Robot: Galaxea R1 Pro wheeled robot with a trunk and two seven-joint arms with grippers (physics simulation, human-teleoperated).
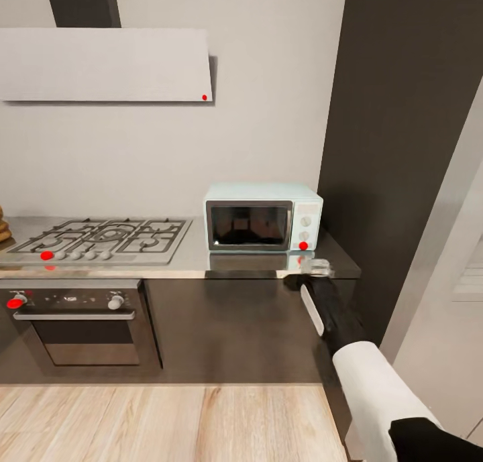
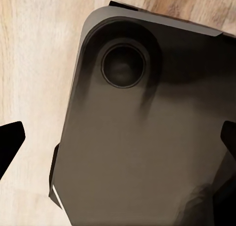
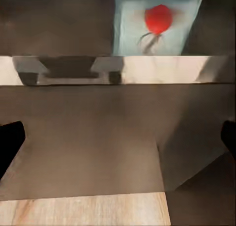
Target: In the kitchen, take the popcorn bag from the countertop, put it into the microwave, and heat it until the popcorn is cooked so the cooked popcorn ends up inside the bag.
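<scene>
A mirror-like gloss is shown by the long grey metal-look bench (image 1: 201, 264). The small pale-blue boxy microwave (image 1: 263, 217) is finished smooth, with dark shiny door glass. The pale wood-plank floor (image 1: 168, 422) appears matt and grained.

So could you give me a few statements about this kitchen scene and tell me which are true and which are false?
1. The microwave door is shut. True.
2. The microwave sits to the left of the gas hob. False: it sits to the hob's right, on the countertop.
3. The right gripper is at the countertop's front edge, below the microwave's control panel. True.
4. The right gripper holds a popcorn bag. False: in the right wrist view its fingers stand apart with nothing between them.
5. The floor is black tile. False: it is pale wood.
</scene>
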